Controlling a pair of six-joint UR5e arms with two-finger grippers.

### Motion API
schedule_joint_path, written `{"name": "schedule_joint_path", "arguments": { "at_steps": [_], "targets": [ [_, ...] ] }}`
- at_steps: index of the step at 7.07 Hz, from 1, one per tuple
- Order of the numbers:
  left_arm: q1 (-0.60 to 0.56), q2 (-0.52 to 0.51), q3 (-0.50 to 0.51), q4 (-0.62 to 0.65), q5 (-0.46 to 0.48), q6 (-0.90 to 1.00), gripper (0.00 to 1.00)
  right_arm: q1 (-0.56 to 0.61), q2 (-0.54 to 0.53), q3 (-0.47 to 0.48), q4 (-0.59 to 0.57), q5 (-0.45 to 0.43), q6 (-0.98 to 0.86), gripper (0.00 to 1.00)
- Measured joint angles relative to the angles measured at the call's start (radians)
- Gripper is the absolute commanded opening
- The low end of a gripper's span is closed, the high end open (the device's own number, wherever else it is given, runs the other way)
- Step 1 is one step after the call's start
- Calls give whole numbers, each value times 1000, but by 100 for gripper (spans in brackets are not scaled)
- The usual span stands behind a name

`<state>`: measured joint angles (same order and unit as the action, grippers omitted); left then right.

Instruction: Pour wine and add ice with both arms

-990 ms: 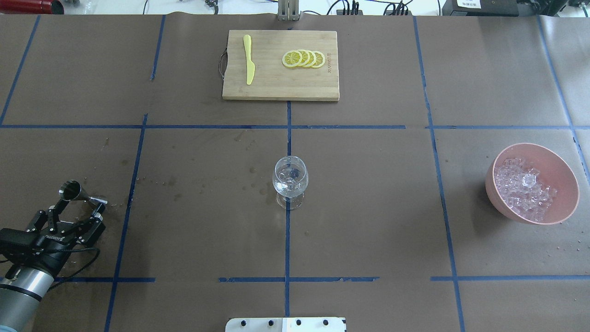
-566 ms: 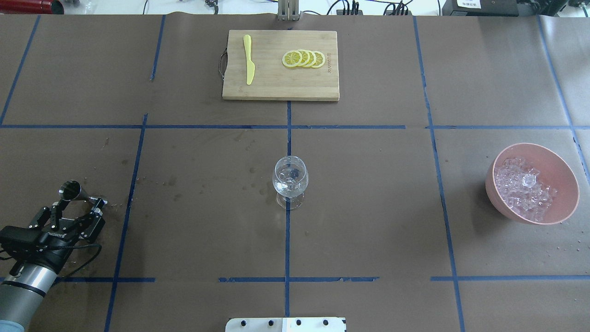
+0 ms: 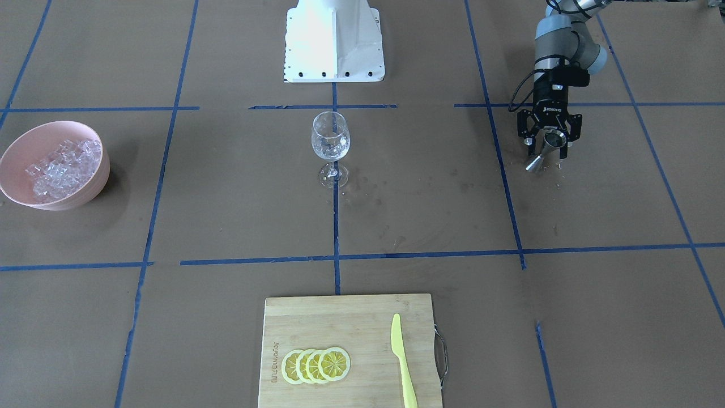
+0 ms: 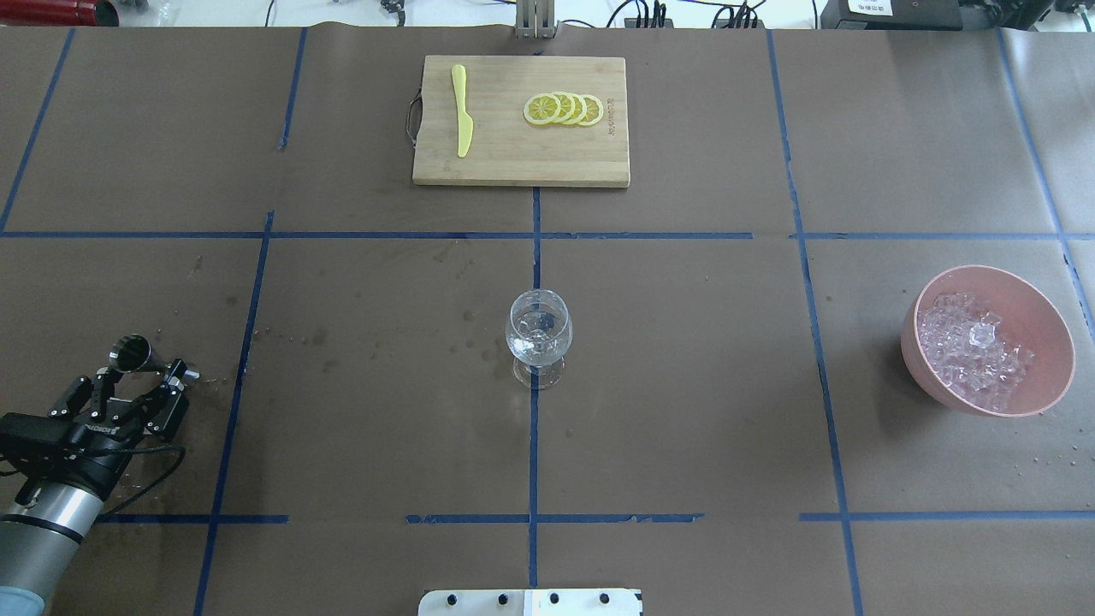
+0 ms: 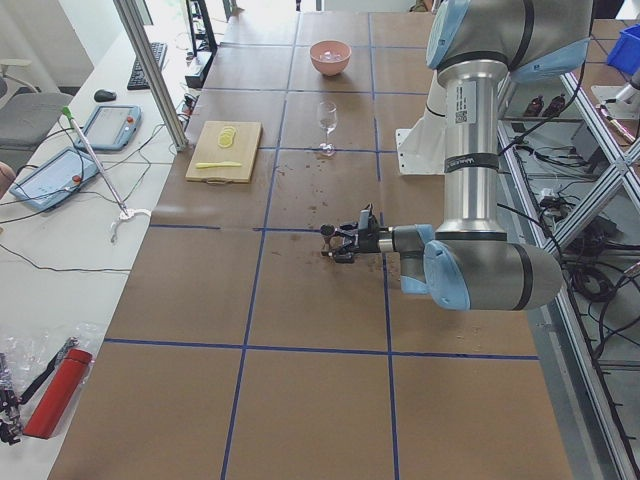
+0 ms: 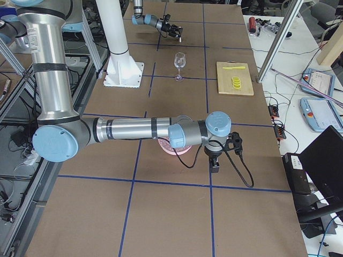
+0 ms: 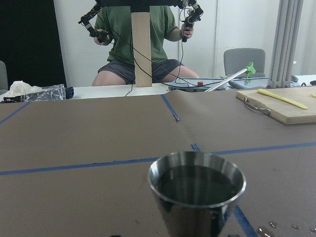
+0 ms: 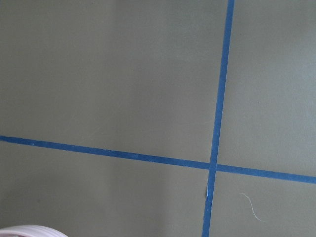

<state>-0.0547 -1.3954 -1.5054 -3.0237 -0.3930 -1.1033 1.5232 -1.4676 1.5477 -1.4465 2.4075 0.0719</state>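
The left gripper [image 4: 141, 376], its jaws spread wide, is hovering low near the tabletop's [image 4: 684, 385] left edge on the robot's side. A steel jigger [image 4: 133, 352] is standing upright at its fingertips, and the fingers are closing on it. In the left wrist view the jigger's dark-looking upper cup is filling the foreground and blocking the paper just behind it. Dark spots [image 4: 468, 315] are dotting the brown paper between jigger and wine glass [image 4: 539, 334], which is standing at the tabletop's centre on a blue tape line [image 4: 534, 445].

The ice [image 4: 971, 351] is lying heaped in a pink bowl [image 4: 1039, 316] near the tabletop's right edge, well apart from the glass. The right arm [image 6: 134, 130] is reaching out above that bowl and hiding most of it in the right-side view. The right gripper [image 6: 214, 167] is pointing down, and whether its claw is open or closed cannot be told.

At the middle of the far edge, a bamboo cutting board [image 4: 522, 162] is carrying four lemon slices [image 4: 565, 109] and a yellow knife [image 4: 462, 111]. Beyond the table a seated person [image 7: 118, 34] in a green shirt is holding two controllers, a wooden post [image 7: 140, 49] crossing in front of the torso.
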Motion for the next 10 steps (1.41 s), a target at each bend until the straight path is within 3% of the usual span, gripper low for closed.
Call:
{"name": "schedule_joint_path", "arguments": {
  "at_steps": [2,3,5,8,10],
  "targets": [
    [-1,-2,2,0,-2,0,55,0,0,0,0,-1,0,100],
    [-1,-3,2,0,-3,0,41,0,0,0,0,-1,0,100],
    [-1,-12,3,0,-4,1,0,0,0,-2,-1,-1,0,100],
    [-5,-38,-8,-8,-26,13,0,0,0,-5,-1,-1,1,100],
    [-14,-39,-79,-12,-38,98,0,0,0,-4,-1,0,3,100]
  ]
}}
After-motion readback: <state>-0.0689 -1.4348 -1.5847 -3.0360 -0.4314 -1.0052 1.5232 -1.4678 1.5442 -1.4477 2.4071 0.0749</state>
